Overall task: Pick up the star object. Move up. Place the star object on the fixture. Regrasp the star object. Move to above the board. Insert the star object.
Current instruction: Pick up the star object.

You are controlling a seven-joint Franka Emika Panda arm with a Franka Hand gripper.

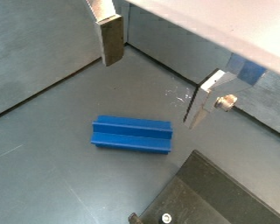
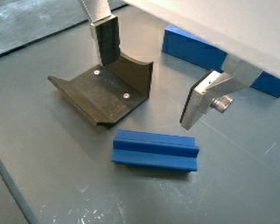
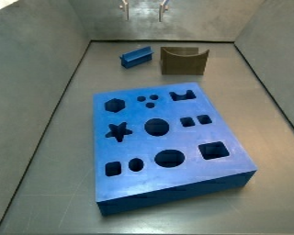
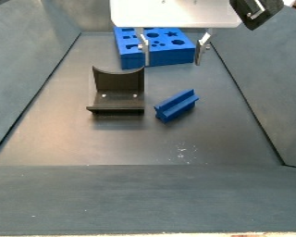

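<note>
The star object point(image 1: 132, 134) is a short blue ribbed bar lying flat on the grey floor, also visible in the other wrist view point(image 2: 157, 150) and in both side views point(image 3: 137, 57) point(image 4: 176, 105). My gripper point(image 1: 153, 92) hangs open above it with nothing between its fingers point(image 2: 104, 39). The dark olive-brown fixture point(image 2: 108, 92) with its curved notch stands just beside the bar point(image 4: 116, 93). The board point(image 3: 168, 138), a thick blue slab with many shaped holes, lies further off in the bin point(image 4: 154, 46).
Grey bin walls point(image 3: 63, 83) slope up on all sides of the floor. A white housing point(image 4: 169, 11) of the wrist hangs over the far end of the bin.
</note>
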